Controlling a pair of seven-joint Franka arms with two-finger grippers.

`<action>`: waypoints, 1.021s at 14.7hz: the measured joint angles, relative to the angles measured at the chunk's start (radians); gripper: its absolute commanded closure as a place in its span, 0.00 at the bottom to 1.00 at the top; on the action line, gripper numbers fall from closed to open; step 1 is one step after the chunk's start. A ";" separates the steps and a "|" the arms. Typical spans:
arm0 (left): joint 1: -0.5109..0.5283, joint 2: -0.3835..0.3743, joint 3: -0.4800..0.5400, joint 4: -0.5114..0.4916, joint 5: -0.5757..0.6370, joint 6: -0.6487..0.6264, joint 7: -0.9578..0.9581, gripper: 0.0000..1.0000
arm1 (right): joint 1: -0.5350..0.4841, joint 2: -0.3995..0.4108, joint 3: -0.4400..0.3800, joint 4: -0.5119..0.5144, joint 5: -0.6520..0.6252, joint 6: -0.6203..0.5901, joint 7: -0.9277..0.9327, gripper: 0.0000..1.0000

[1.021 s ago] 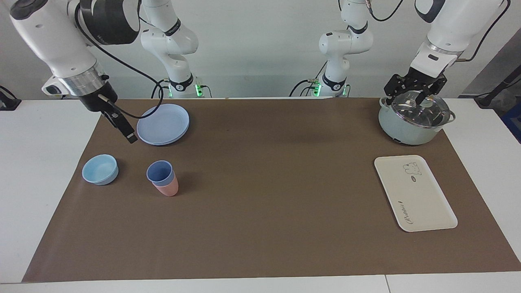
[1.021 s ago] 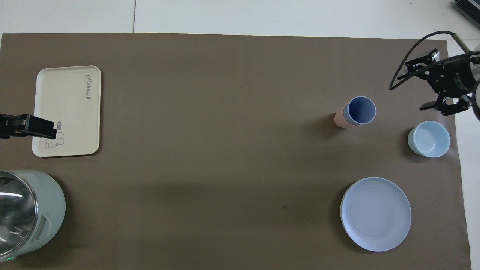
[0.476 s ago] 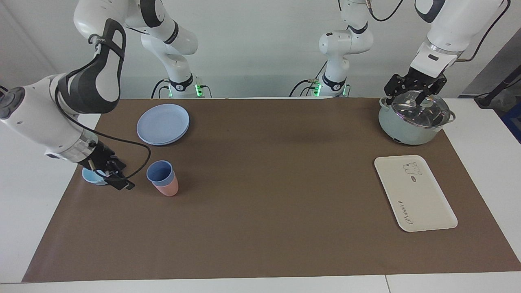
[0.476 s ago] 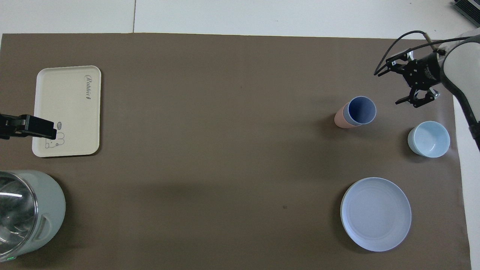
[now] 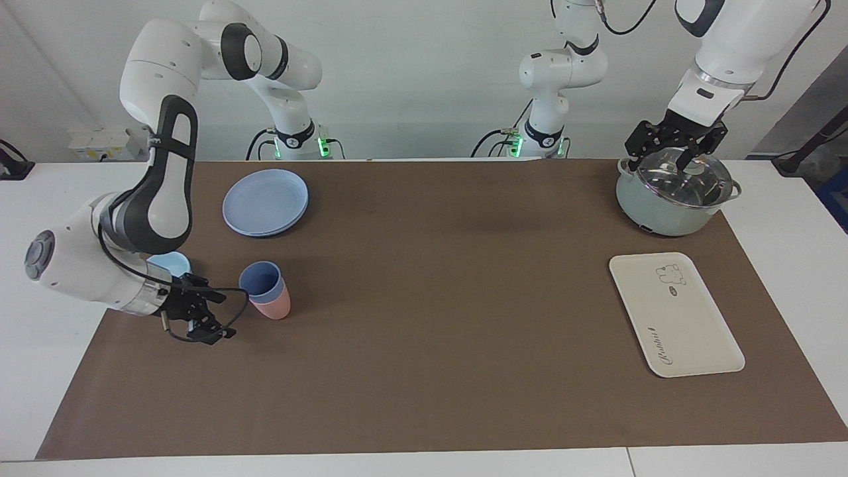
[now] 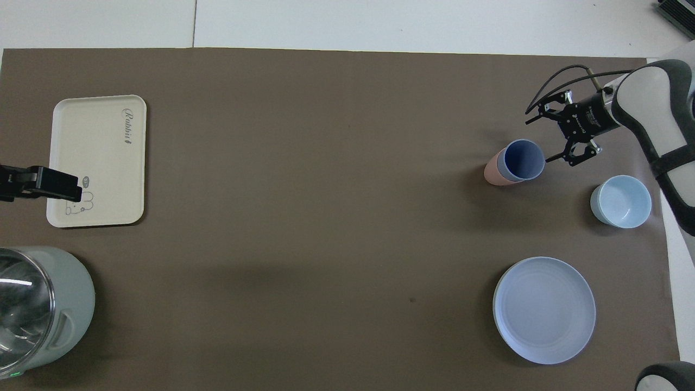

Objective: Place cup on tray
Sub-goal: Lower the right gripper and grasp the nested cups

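Spreading wide, the right gripper (image 5: 215, 311) sits low just beside the cup (image 5: 261, 281), jaws released and holding nothing. You want the fingers (image 6: 564, 157) level with the blue wall above the pink cup (image 5: 273, 307) it nests in, so only the blue one lifts. The cup stands at the right arm's end of the table, well apart from the tray (image 5: 672, 313). Your left gripper (image 5: 676, 142) waits high over the tray; its jaws I cannot tell.
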 measured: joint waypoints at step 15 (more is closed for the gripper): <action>0.000 0.000 0.000 0.000 0.000 0.000 0.000 0.00 | 0.005 -0.012 0.010 -0.149 0.143 0.009 0.001 0.00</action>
